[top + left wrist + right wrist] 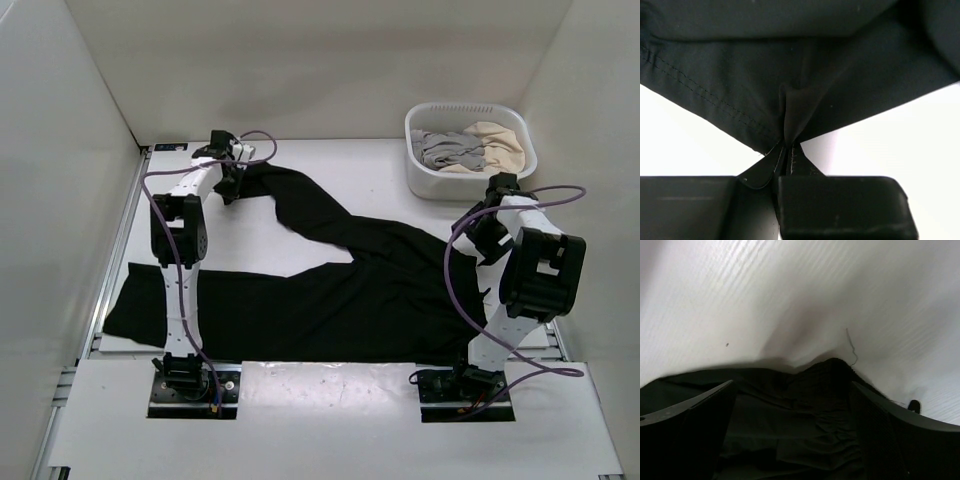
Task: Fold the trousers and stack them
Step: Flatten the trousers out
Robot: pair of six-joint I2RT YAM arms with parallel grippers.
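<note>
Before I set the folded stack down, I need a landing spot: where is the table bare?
Bare table lies at the far middle, between the upper leg of the trousers and the basket; a smaller wedge sits between the two legs at the left. Crowded: the right side, with the right tool over the waistband.

Bare table (350,165) lies open along the far edge, from the left arm (178,250) across to the basket (440,186), and in a wedge between the spread legs of the trousers (380,295). The basket fills the far right corner, the right arm (535,270) crowds the right side, and walls (60,150) close in left, far and right.
</note>
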